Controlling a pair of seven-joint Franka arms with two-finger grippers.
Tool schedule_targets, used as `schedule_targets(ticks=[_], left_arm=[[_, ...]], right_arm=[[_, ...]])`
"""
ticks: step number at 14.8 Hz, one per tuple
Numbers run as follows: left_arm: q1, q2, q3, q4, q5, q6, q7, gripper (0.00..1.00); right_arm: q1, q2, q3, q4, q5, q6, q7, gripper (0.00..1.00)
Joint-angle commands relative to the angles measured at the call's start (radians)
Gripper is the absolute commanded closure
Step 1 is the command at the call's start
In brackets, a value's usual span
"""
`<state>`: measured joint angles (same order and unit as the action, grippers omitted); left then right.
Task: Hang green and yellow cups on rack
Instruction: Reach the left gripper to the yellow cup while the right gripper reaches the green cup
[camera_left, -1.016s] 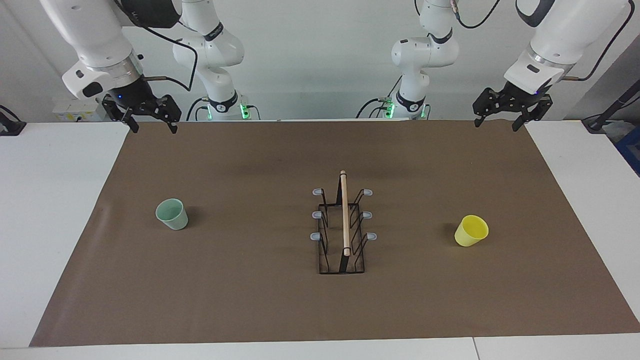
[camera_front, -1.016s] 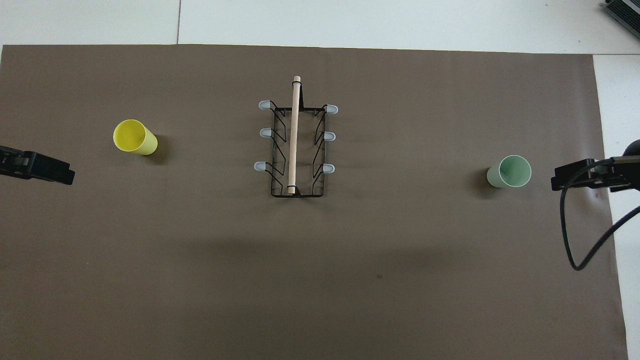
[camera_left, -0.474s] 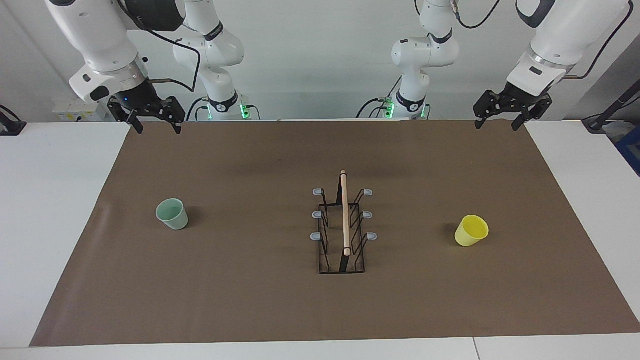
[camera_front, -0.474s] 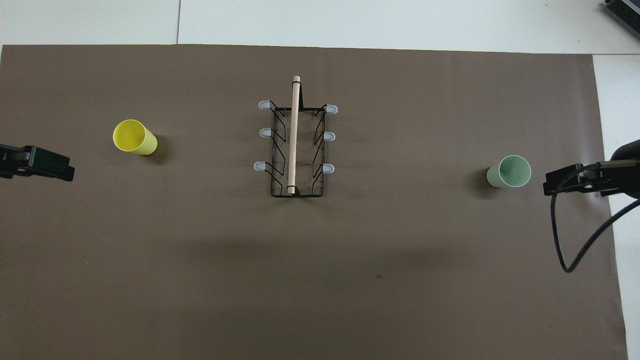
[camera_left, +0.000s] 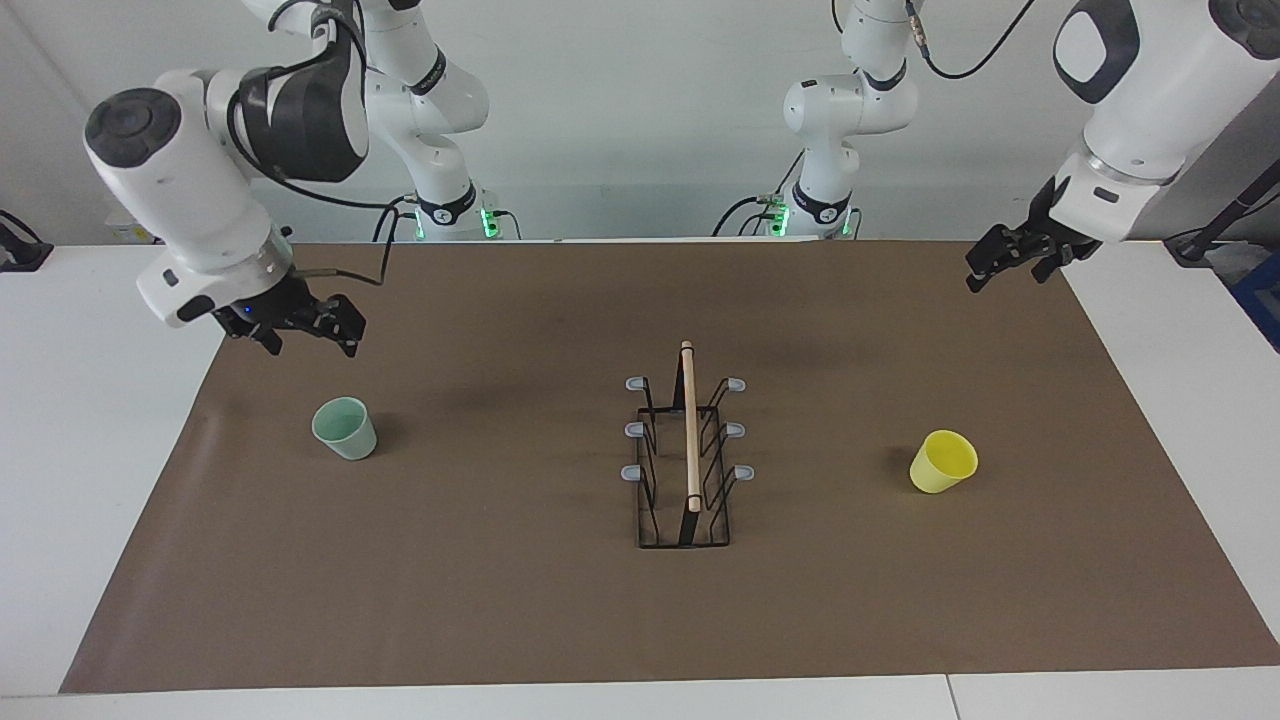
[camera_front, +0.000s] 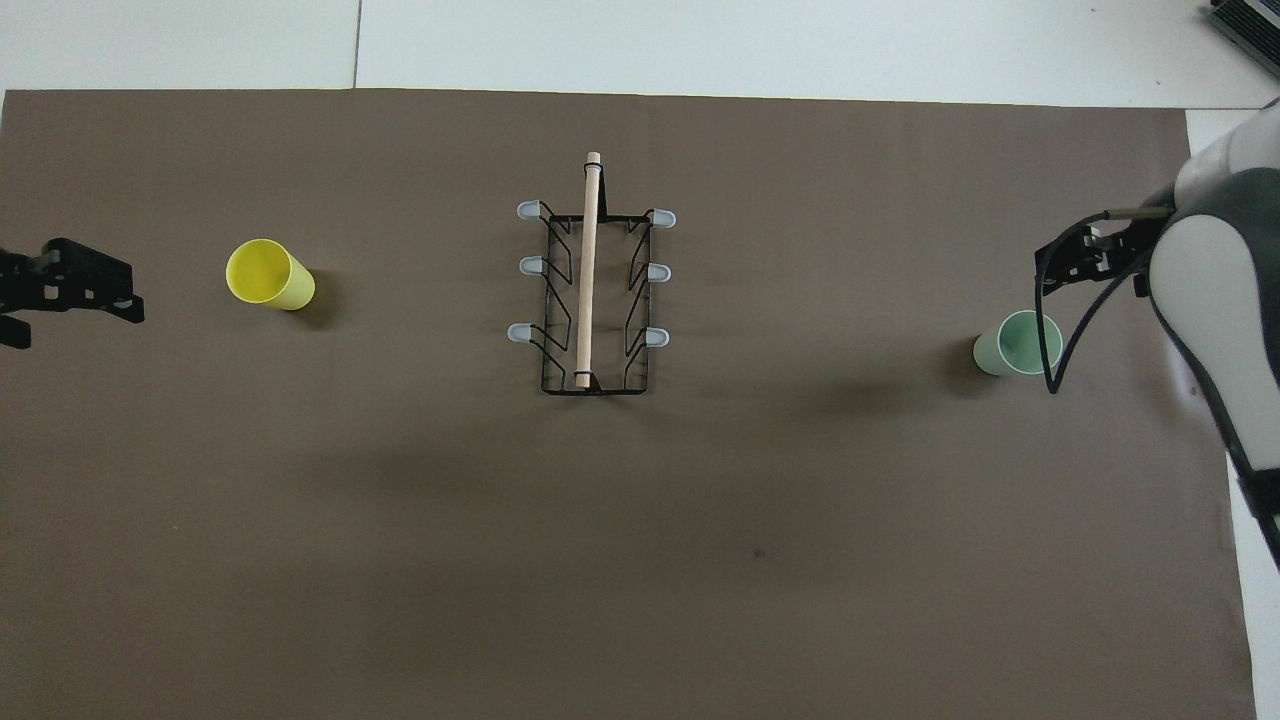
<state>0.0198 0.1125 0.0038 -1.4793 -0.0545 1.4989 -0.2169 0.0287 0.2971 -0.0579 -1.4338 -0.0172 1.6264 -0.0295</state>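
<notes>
Rack (camera_left: 686, 450): it stands at the middle of the brown mat (camera_left: 560, 620), its wooden rod (camera_left: 689, 425) running toward and away from the robots, so three grey-tipped prongs face each arm's end; every prong is bare.
Green cup (camera_left: 344, 428): upright on the mat, mouth up, toward the right arm's end, well apart from the rack, where the right arm can reach it unaided.
Yellow cup (camera_left: 942, 461): on the mat toward the left arm's end, its mouth up; it stands upright.
Right gripper (camera_left: 301, 336): in the air over the mat near the green cup, not touching it, fingers spread, empty; I judge it is set to straddle the cup wall.
Left gripper (camera_left: 1010, 266): high over the mat's edge at its own end, well apart from the yellow cup, empty, its fingers parted.
Stage: neither cup is hung; likely the approach.
</notes>
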Motion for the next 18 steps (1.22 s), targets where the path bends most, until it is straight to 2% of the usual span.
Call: schedule_targets(ticks=[1,3,5,7,9,11,14,16,18], left_arm=[[0.015,0.136,0.042,0.155,-0.091,-0.015,-0.239,0.0],[0.016,0.194,0.054,0.186,-0.1,-0.003,-0.397,0.0],[0.016,0.251,0.055,0.241,-0.103,0.026,-0.609,0.0],[0.019,0.323,0.065,0.281,-0.122,0.04,-0.77,0.0],[0.063,0.427,0.065,0.361,-0.172,0.031,-0.901,0.0],[0.095,0.479,0.064,0.387,-0.22,0.044,-1.005,0.0],[0.12,0.521,0.059,0.387,-0.27,0.133,-1.136,0.0],[0.138,0.552,0.058,0.358,-0.32,0.211,-1.188,0.0],[0.155,0.539,0.059,0.294,-0.389,0.257,-1.193,0.0]], right_arm=[[0.002,0.141,0.009,0.136,-0.01,-0.042,-0.156,0.0],[0.003,0.189,0.029,0.145,-0.071,-0.03,-0.249,0.0],[-0.001,0.23,0.091,0.145,-0.179,-0.022,-0.331,0.0],[0.022,0.281,0.15,0.145,-0.324,-0.022,-0.394,0.0],[0.066,0.298,0.185,0.124,-0.476,-0.022,-0.472,0.0],[0.094,0.284,0.187,0.031,-0.573,-0.022,-0.619,0.0],[0.148,0.237,0.188,-0.162,-0.763,-0.004,-0.731,0.0],[0.16,0.183,0.188,-0.307,-0.87,0.056,-0.802,0.0],[0.171,0.159,0.188,-0.411,-0.95,0.105,-0.811,0.0]])
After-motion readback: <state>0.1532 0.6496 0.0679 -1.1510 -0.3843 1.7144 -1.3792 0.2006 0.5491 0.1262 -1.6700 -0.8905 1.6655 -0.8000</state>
